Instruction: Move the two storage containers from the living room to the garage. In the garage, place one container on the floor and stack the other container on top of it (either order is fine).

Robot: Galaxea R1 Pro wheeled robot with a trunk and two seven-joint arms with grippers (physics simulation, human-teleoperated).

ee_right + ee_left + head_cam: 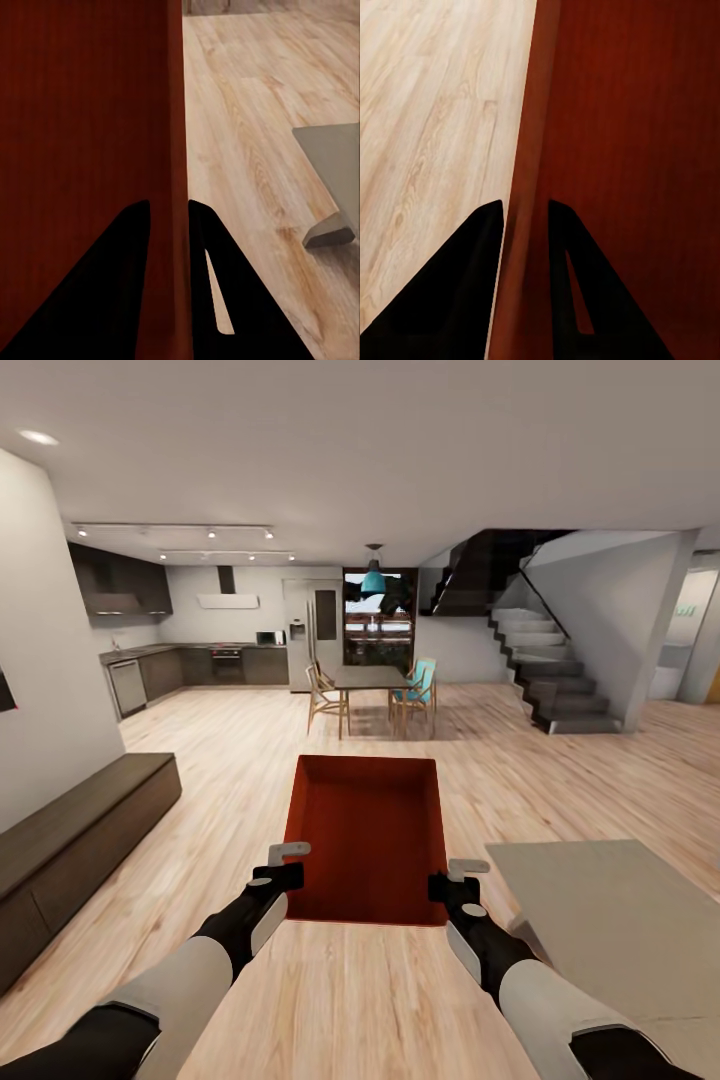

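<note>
Light wood-plank floor (200, 760) runs ahead to a kitchen and a dark staircase (550, 680); one storage container (368, 840) is carried between both arms.

Held out in front at 12 o'clock, the open-topped red-orange container hangs level above the planks. The left gripper (283, 863) is clamped on its long wall at 9 o'clock, one finger inside and one outside, and the right gripper (452, 880) pinches the opposite wall at 3 o'clock the same way. A pale grey low table (620, 920) sits near at 4 o'clock. Judged from this, the carry toward the garage is under way; it calls for equal squeeze on both walls, arms moving together, and a path clear of the table corner.
</note>
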